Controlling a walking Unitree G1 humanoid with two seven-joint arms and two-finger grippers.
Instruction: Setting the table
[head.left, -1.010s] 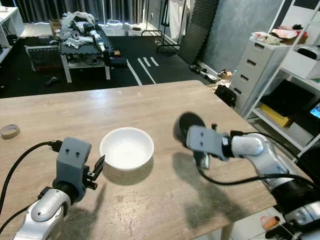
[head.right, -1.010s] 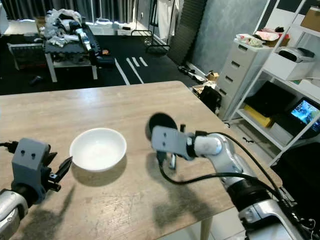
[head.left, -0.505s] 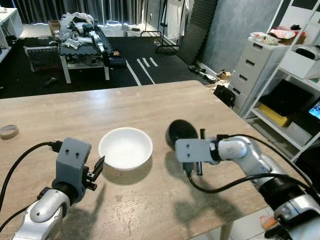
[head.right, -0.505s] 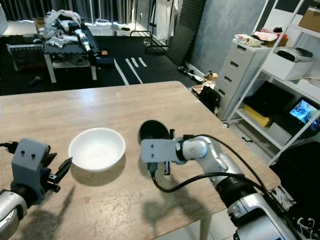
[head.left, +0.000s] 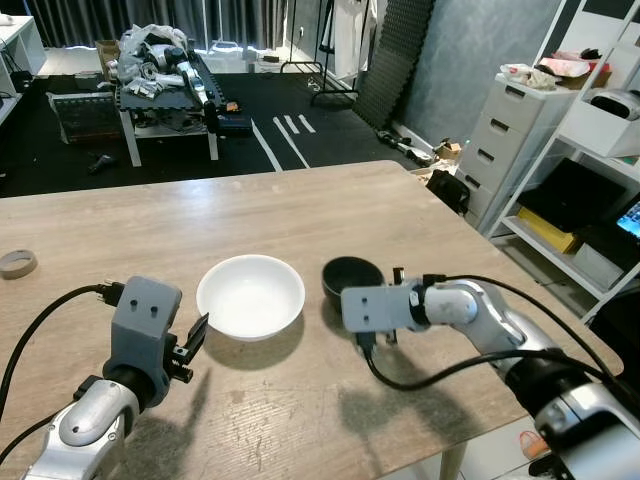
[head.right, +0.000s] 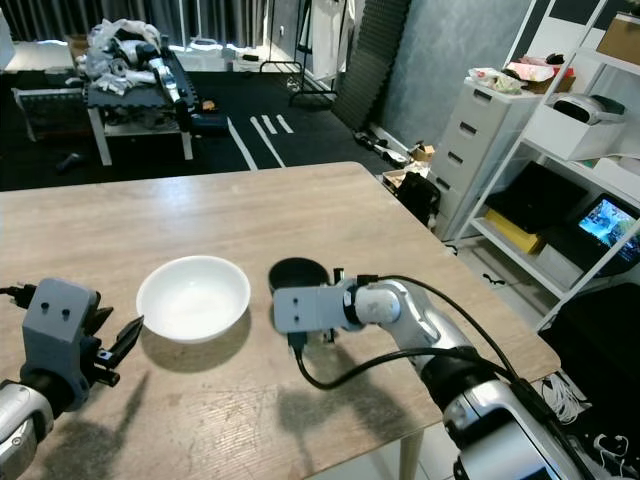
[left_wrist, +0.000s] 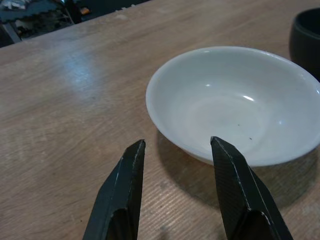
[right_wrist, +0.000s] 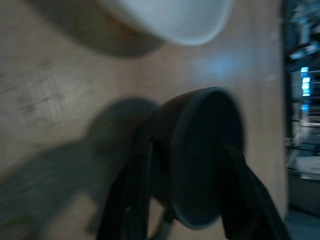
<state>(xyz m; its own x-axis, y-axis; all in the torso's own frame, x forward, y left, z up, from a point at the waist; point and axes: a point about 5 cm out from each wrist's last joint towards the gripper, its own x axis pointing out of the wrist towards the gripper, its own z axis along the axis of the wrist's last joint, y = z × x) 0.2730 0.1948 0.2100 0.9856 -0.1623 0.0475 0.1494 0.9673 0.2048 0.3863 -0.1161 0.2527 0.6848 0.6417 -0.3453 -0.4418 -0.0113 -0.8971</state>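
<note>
the white bowl (head.left: 250, 296) sat near the middle of the counter (head.left: 300, 210), toward its near edge. the right gripper (right_wrist: 185, 200) held the black cup (head.left: 351, 277) just beside it, fingers (right_wrist: 137, 190) pinching its rim. the left gripper (left_wrist: 172, 165) hovered near the white bowl, fingers spread.

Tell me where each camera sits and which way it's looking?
Left eye and right eye views: on the head, looking forward and down at the wooden table, white bowl, black cup and both silver arms.
Left wrist view: on the left arm, looking along its open fingers at the white bowl.
Right wrist view: on the right arm, its fingers around the black cup.
Shared: both wrist views catch the bowl and the cup.
</note>
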